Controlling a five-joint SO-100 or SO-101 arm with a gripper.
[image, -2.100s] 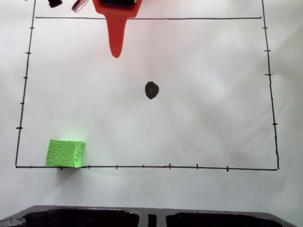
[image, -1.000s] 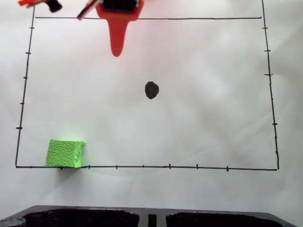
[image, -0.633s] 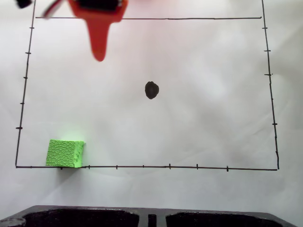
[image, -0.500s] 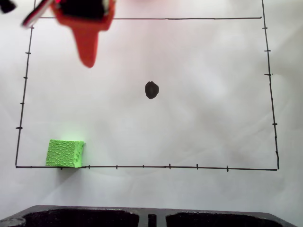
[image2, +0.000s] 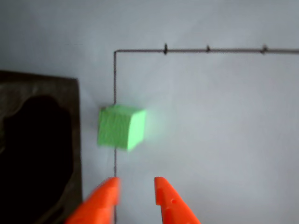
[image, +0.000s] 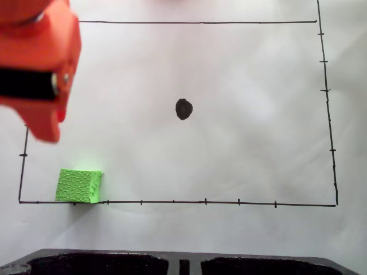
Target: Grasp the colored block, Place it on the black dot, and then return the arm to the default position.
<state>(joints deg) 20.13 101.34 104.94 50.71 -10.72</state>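
Pincer (image2: 135, 186) narrowly parted and empty, short of green cube (image2: 120, 127), black dot (image: 183, 109) well apart from cube.

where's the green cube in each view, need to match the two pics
Fixed view: the green cube sits at lower left, on the bottom border line by the drawn frame's corner.
Wrist view: the cube is left of centre, ahead of the gripper and apart from it.
Shared landmark: the border line with tick marks, which the cube overlaps in both views.
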